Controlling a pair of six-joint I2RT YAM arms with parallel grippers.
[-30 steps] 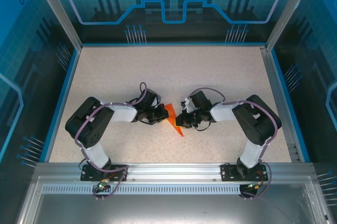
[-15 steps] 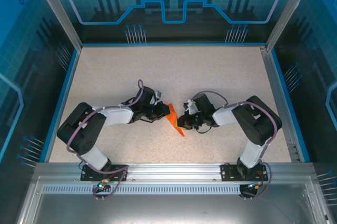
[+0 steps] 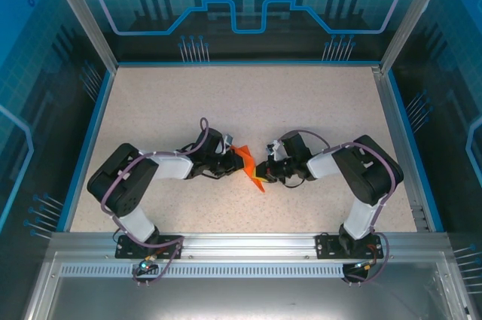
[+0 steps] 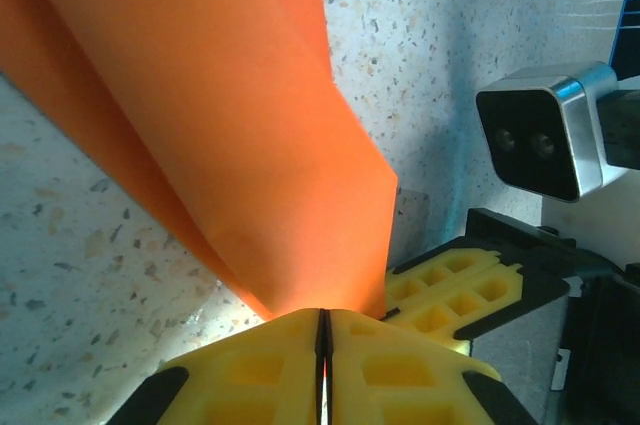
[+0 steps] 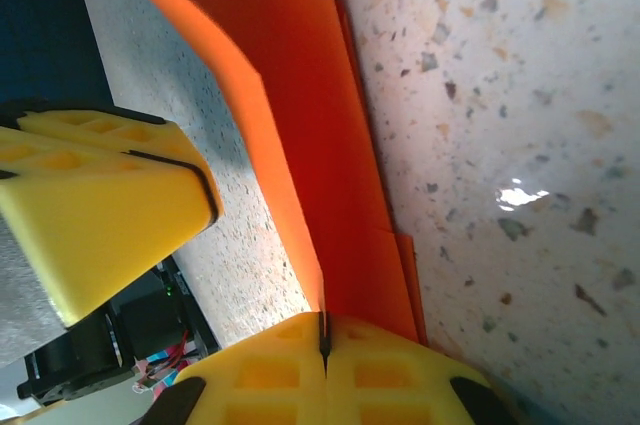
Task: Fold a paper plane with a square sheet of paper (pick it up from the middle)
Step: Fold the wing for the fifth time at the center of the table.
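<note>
From above, we see the orange sheet of paper near the middle of the speckled desk. It is creased to a narrow pointed shape, with its tip toward the arms' bases. The left arm reaches in from the left and the right arm from the right. Their jaws meet the sheet from opposite sides.

In the left wrist view, our two yellow pads are almost together at the bottom edge. The orange sheet of paper runs straight into the seam between them, but the left jaws are not quite closed on it yet. The paper rises away from the pads as a broad folded flap above the desk. Just to the right we see a yellow pad of the other arm and its wrist camera.

In the right wrist view, the yellow pads are closed tight, with an edge of the orange sheet of paper caught in the seam, so the right jaws are pinching it. One layer lies flat on the desk and another stands up as a flap. The left arm's yellow pads sit just beside that flap.
</note>
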